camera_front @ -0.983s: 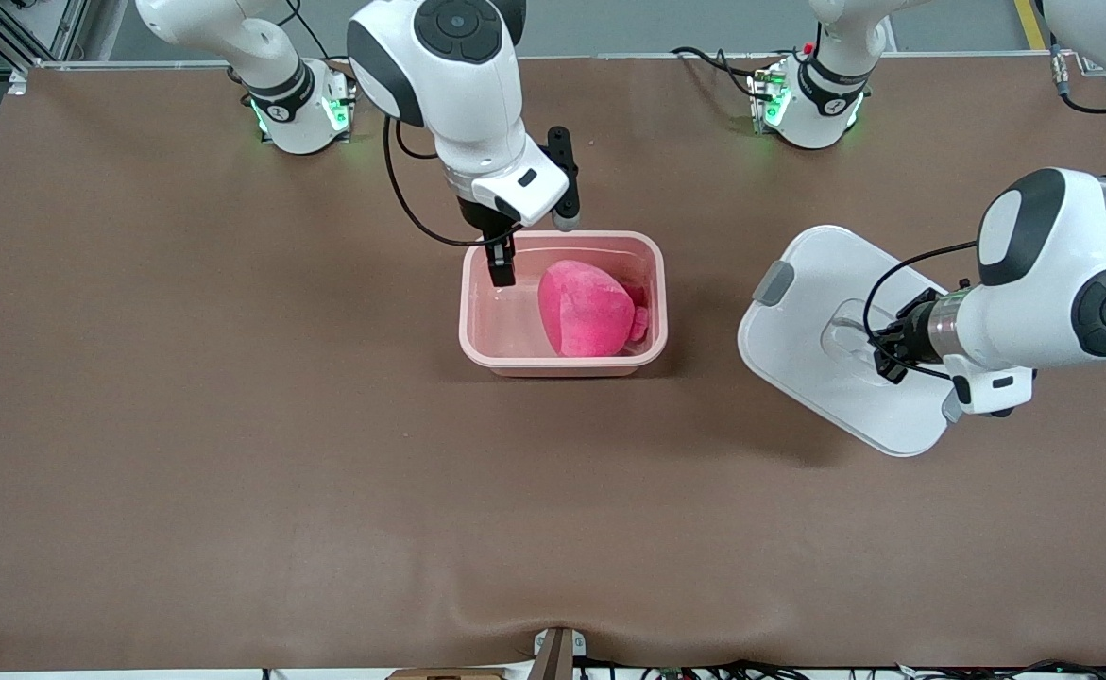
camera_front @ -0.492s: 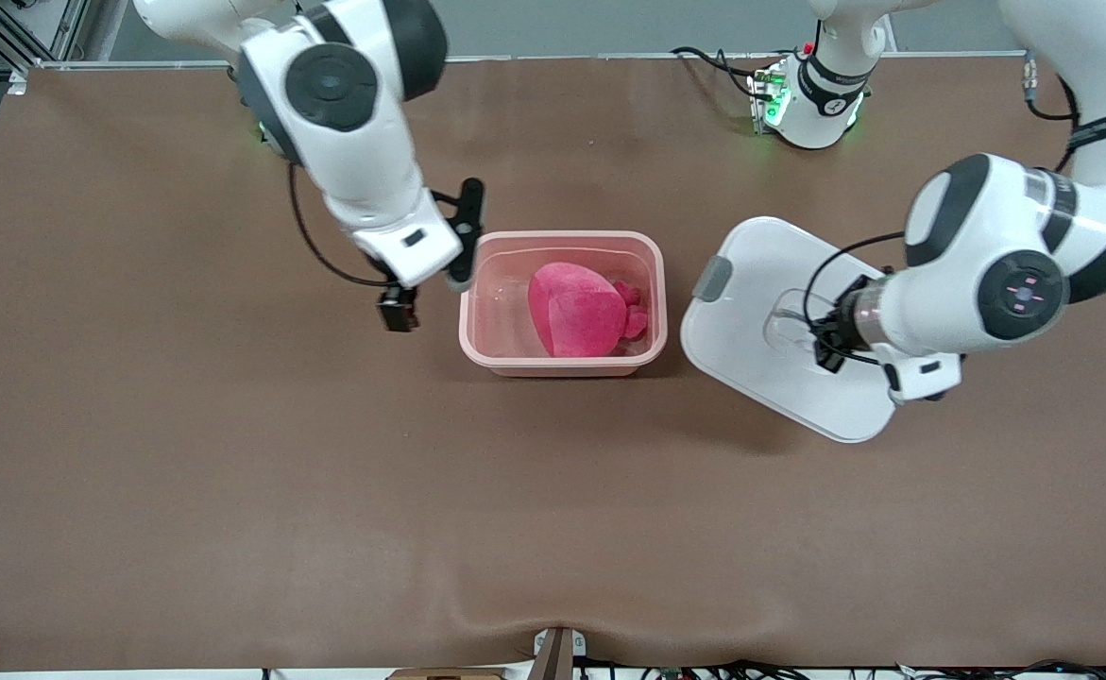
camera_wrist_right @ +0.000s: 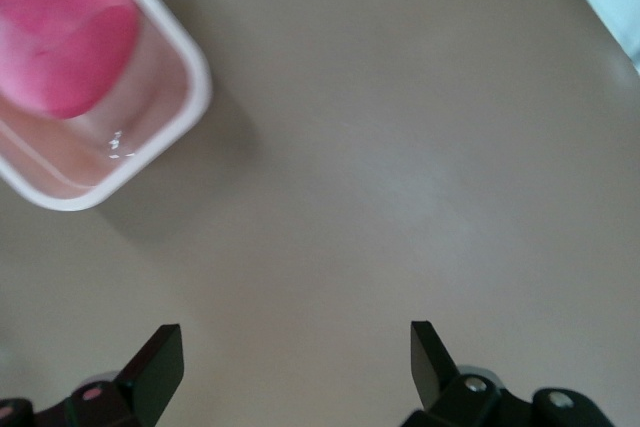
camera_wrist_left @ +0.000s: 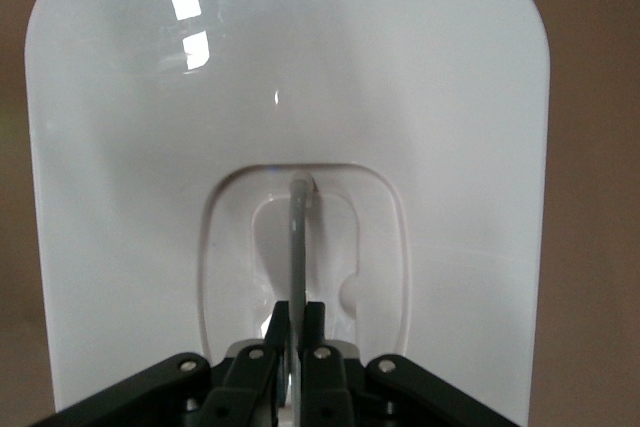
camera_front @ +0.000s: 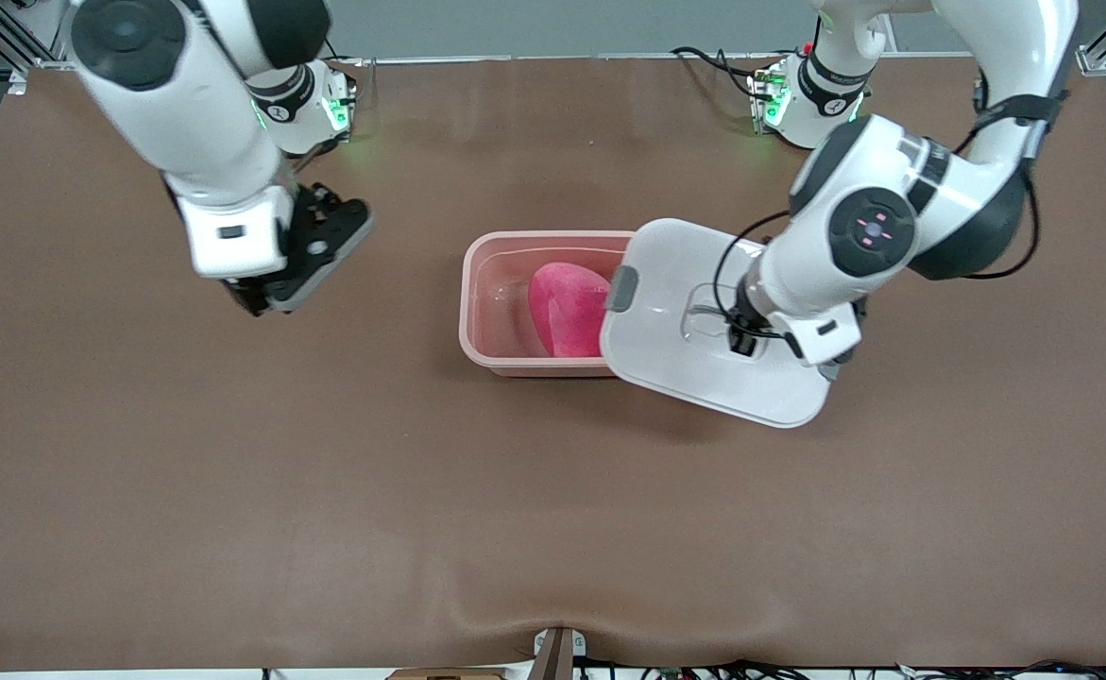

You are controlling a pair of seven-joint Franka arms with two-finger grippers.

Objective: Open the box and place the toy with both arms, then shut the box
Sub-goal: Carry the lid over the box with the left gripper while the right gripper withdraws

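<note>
The pale pink box (camera_front: pixel 501 312) stands open mid-table with the bright pink toy (camera_front: pixel 564 307) lying in it. My left gripper (camera_front: pixel 740 340) is shut on the clear centre handle (camera_wrist_left: pixel 297 237) of the white lid (camera_front: pixel 694 368) and holds it in the air, tilted, over the box's end toward the left arm. A grey clip (camera_front: pixel 622 288) sits over the toy. In the left wrist view the lid (camera_wrist_left: pixel 130 167) fills the picture. My right gripper (camera_front: pixel 255 300) is open and empty over bare table toward the right arm's end. The right wrist view shows its gripper (camera_wrist_right: pixel 292 332), the box corner (camera_wrist_right: pixel 195 82) and the toy (camera_wrist_right: pixel 60 37).
The brown table mat (camera_front: pixel 326 491) spreads all round the box. The two arm bases (camera_front: pixel 302 113) stand at the table's edge farthest from the front camera. A small bracket (camera_front: pixel 557 652) sits at the edge nearest the front camera.
My right gripper has left the box and swung away toward the right arm's end of the table. My left gripper has carried the lid across until it overlaps the box and part of the toy.
</note>
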